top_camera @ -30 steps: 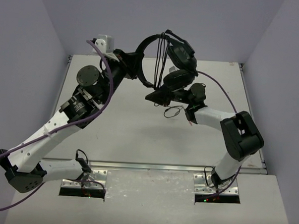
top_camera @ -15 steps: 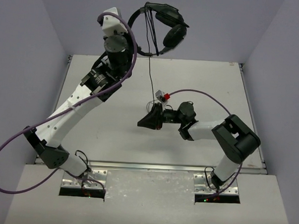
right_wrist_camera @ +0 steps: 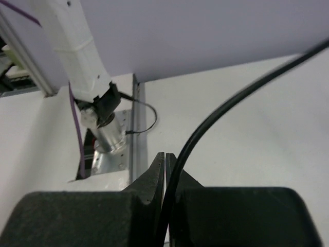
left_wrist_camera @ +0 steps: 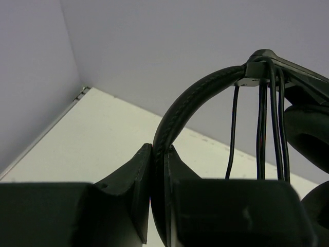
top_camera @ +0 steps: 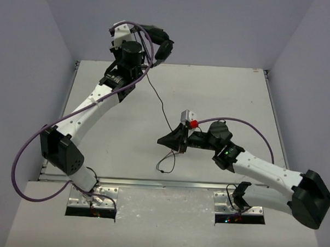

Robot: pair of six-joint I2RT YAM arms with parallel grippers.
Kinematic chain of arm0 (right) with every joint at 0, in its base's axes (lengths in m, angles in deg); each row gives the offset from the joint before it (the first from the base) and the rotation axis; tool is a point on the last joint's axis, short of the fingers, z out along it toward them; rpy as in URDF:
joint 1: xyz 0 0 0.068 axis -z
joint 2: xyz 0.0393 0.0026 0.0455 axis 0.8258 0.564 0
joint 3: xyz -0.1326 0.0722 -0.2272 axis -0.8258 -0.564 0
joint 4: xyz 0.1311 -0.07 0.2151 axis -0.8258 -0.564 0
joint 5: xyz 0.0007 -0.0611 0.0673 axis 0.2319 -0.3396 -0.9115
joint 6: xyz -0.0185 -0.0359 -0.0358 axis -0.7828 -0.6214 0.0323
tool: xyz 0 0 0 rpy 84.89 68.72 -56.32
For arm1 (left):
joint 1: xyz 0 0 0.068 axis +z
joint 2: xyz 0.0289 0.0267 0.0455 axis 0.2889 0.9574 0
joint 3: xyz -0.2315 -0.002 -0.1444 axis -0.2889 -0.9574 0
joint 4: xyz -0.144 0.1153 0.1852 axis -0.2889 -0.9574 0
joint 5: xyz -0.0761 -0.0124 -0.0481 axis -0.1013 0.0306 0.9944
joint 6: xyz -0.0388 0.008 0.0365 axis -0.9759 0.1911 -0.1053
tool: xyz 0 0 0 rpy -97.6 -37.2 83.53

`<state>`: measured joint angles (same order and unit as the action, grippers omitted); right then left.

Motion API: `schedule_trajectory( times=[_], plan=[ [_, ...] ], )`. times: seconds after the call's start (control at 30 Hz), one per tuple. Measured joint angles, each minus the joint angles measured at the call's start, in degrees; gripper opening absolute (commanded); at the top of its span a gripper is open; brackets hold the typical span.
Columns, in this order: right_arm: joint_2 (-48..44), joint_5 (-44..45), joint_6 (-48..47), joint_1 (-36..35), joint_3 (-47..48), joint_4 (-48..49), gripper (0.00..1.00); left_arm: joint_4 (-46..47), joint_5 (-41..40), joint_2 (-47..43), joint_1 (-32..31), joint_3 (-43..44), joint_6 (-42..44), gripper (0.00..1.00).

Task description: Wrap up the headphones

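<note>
Nearest us, the loose tail of the cable (top_camera: 157, 104) ends in the plug (top_camera: 159, 170), which seems to rest on the table (top_camera: 238, 88) just on the near side of the right gripper (right_wrist_camera: 164, 156). That gripper is pinched closed on the cable, which passes between its fingertips and climbs away to the far left.

We judge the step in hand to be drawing the cable taut for another turn around the headband. To do it well, we should make the pinch light enough that the cable slides rather than jerks. We should also steer the line so the next turn lands beside the strands there now, not across them.

Farther off, raised above the table's far left corner, the headphones (top_camera: 159, 44) hang in the left gripper (left_wrist_camera: 158, 152), which is clamped on the headband (left_wrist_camera: 190, 105). Several cable strands drape over the band next to an earcup (left_wrist_camera: 308, 136). We want that clamp firm, so tension cannot twist the band.
</note>
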<state>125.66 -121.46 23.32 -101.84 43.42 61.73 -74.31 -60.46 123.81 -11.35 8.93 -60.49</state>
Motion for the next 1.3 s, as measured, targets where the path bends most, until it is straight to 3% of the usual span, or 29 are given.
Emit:
schedule_trajectory(
  times=[0.2,0.43,0.63,0.83,1.03,1.3],
  plan=[
    [-10.3,11.1,-11.4,-1.2,9.1,-19.0,0.01,-1.3,5.6,4.6,9.5,-7.8,-4.0,0.00],
    [-9.1,17.8,-22.2,-1.3,20.9,-36.9,0.01,-2.7,14.4,6.9,14.1,-14.6,-7.1,0.00],
    [-10.5,19.4,-26.7,-1.3,23.1,-43.6,0.01,-7.8,26.8,11.8,18.9,-10.7,-15.8,0.00],
    [-11.5,18.9,-28.9,-2.1,22.6,-47.3,0.01,-11.3,32.1,12.5,24.8,-9.0,-20.3,0.00],
    [-11.2,17.4,-30.5,-3.5,22.6,-49.3,0.01,-10.4,34.9,12.5,25.3,-7.7,-21.2,0.01],
    [-8.5,17.6,-31.9,-3.6,33.2,-53.5,0.01,-6.2,26.7,10.3,17.3,-14.5,-13.7,0.00]
  ],
)
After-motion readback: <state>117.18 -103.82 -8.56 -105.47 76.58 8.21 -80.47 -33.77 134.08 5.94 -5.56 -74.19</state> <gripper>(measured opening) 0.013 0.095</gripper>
